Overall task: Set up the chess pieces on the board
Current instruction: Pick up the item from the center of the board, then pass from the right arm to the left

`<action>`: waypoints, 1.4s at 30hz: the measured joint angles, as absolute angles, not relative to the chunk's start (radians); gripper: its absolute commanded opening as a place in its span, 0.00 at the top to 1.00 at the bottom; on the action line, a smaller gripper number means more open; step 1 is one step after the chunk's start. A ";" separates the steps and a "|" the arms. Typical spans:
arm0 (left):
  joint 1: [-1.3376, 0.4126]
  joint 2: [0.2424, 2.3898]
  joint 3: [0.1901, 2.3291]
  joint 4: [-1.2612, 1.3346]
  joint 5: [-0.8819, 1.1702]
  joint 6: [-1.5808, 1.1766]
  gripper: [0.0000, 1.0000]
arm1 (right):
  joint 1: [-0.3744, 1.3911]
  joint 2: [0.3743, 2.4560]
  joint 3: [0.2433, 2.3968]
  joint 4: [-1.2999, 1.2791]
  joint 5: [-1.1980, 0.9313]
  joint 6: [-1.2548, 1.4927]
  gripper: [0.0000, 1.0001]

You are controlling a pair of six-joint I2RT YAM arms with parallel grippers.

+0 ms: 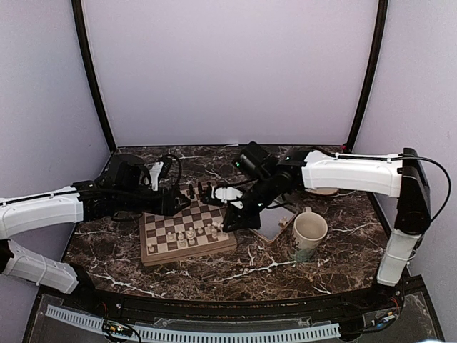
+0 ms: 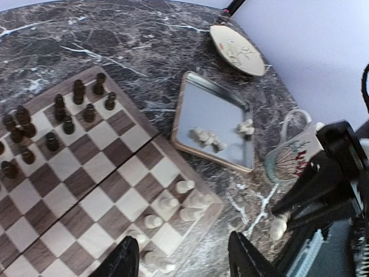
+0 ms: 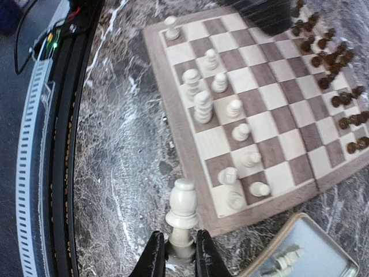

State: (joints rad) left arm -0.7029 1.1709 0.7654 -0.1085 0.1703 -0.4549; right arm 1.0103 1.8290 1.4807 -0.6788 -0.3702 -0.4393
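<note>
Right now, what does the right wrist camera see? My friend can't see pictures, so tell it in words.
The right gripper pinches a cream chess piece in the air above the marble table beside the chessboard corner. More cream pieces stand on one side of the board, dark pieces crowd the opposite side, and a grey tray peeks in bottom right.

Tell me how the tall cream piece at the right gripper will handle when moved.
Likely rigid and light: the cream piece looks carved and small beside the board. Probably top-heavy, since the right gripper grips it low, at the base. Its turned round shape could roll if dropped.
</note>
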 measured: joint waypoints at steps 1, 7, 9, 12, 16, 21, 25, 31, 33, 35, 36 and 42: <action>-0.703 1.181 0.765 -0.087 0.194 -0.474 0.47 | 0.989 1.810 1.481 -0.672 -0.392 -0.429 0.89; -0.707 1.259 0.762 0.107 0.379 -0.616 0.47 | 0.893 1.792 1.491 -0.651 -0.472 -0.373 0.89; -0.714 1.288 0.762 0.164 0.419 -0.654 0.47 | 0.890 1.795 1.491 -0.650 -0.489 -0.359 0.89; -0.736 1.335 0.763 0.222 0.463 -0.700 0.47 | 0.890 1.797 1.491 -0.650 -0.509 -0.345 0.89; -0.765 1.395 0.770 0.258 0.496 -0.732 0.52 | 0.890 1.797 1.492 -0.650 -0.525 -0.334 0.89; -0.785 1.463 0.784 0.313 0.539 -0.763 0.58 | 0.890 1.797 1.492 -0.650 -0.529 -0.330 0.88; -0.790 1.487 0.787 0.353 0.564 -0.780 0.66 | 0.890 1.797 1.492 -0.650 -0.533 -0.330 0.88; -0.790 1.494 0.787 0.390 0.585 -0.794 0.75 | 0.890 1.797 1.492 -0.650 -0.537 -0.331 0.88; -0.790 1.494 0.787 0.395 0.588 -0.796 0.79 | 0.890 1.797 1.492 -0.650 -0.540 -0.331 0.88; -0.790 1.494 0.787 0.398 0.591 -0.798 0.83 | 0.890 1.797 1.492 -0.650 -0.544 -0.331 0.87; -0.790 1.495 0.787 0.400 0.592 -0.797 0.84 | 0.890 1.797 1.492 -0.650 -0.547 -0.331 0.86; -0.790 1.498 0.789 0.404 0.597 -0.781 0.89 | 0.890 1.797 1.492 -0.651 -0.549 -0.333 0.74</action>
